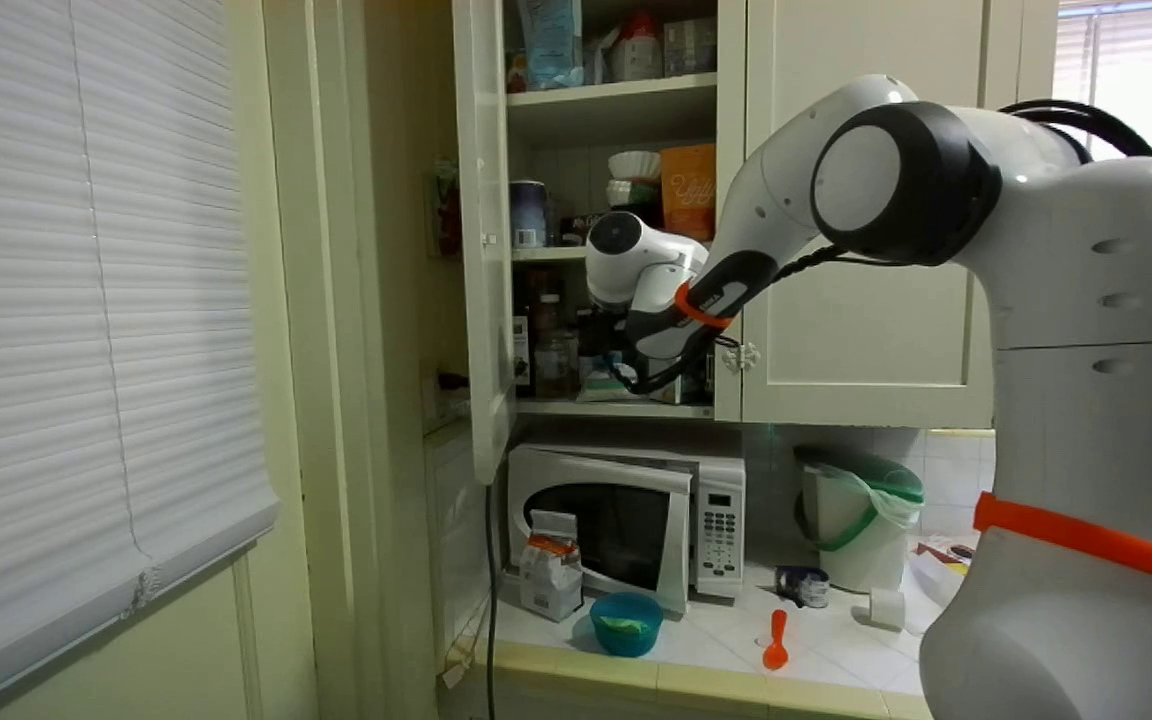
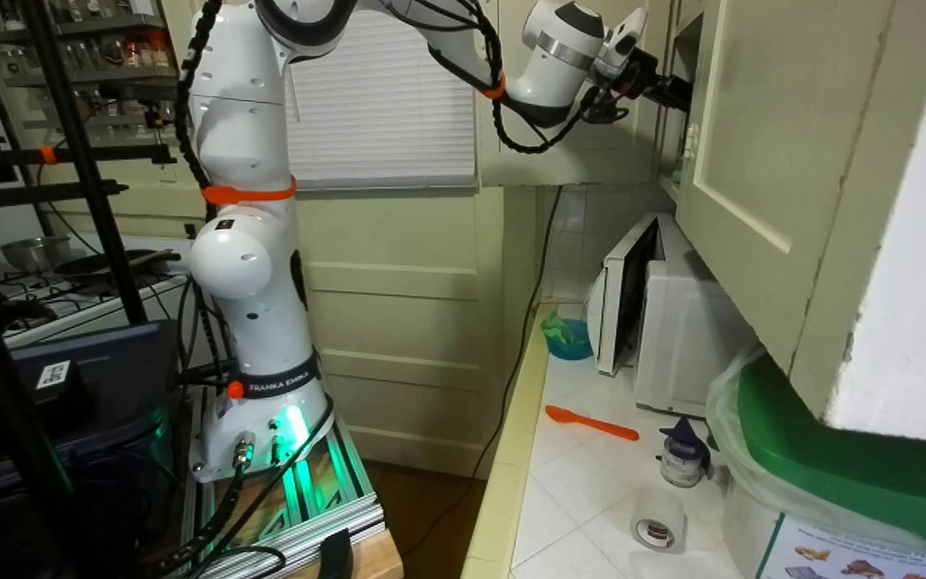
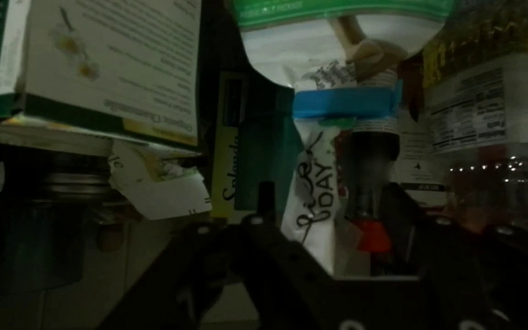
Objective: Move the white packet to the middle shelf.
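Note:
The white packet (image 3: 312,201) has black lettering and a blue clip (image 3: 346,102) across it. In the dark wrist view it shows between the fingers of my gripper (image 3: 330,188). The fingers stand apart; I cannot tell whether either touches the packet. In an exterior view the gripper (image 2: 672,92) reaches into the open cupboard. In another exterior view it (image 1: 598,335) is at the height of the space below the middle shelf (image 1: 548,254), a white board partly hidden by the arm. I cannot pick out the packet in the exterior views.
Beside the packet are a chamomile box (image 3: 112,68), a green-and-white pouch (image 3: 291,48), a dark bottle (image 3: 371,151) and a clear container (image 3: 470,110). The middle shelf bears a blue canister (image 1: 529,215) and orange pouch (image 1: 688,190). The open cupboard door (image 1: 484,240) stands beside the arm.

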Robot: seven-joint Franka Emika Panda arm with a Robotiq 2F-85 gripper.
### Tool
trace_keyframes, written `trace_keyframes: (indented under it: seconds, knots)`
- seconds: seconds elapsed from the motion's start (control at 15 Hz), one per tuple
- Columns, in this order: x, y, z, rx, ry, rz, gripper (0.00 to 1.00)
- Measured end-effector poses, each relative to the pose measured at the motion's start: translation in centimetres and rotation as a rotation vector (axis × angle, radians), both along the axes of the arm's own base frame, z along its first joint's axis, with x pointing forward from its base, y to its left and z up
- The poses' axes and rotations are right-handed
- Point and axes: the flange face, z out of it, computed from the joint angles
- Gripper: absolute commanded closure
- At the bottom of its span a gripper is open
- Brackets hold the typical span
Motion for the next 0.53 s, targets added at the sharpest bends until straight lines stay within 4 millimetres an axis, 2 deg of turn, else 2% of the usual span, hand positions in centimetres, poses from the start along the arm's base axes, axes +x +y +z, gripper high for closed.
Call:
trace_keyframes:
  seconds: [0.27,0.53]
  knots:
    - [0.6,0.34,-0.46,-0.003,0.002,0.007,0.99]
    - [0.63,0.46,-0.51,-0.003,0.003,0.009,1.0]
